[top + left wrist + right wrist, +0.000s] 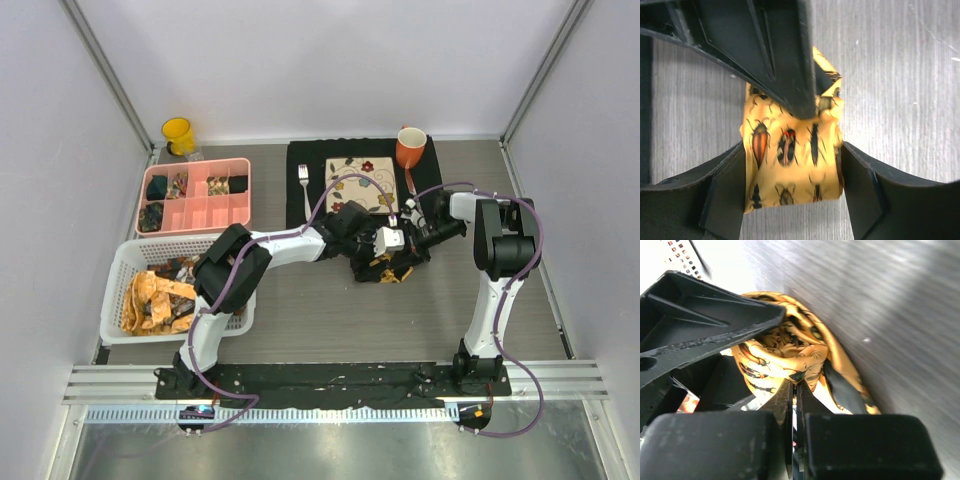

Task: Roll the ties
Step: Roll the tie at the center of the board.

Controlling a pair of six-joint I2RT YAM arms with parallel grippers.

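Now the left gripper (792,172) stands wide astride the rolled tie (790,150); from three o'clock the right gripper (794,388), pinched closed, touches it.

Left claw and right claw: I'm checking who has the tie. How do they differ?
The left claw stands wide, its fingers flanking the rolled tie; the right claw is shut. The left claw straddles the roll's sides, while the right claw's tips meet it at one fold. Both are black and at the same tie; whether either grips it is unclear.
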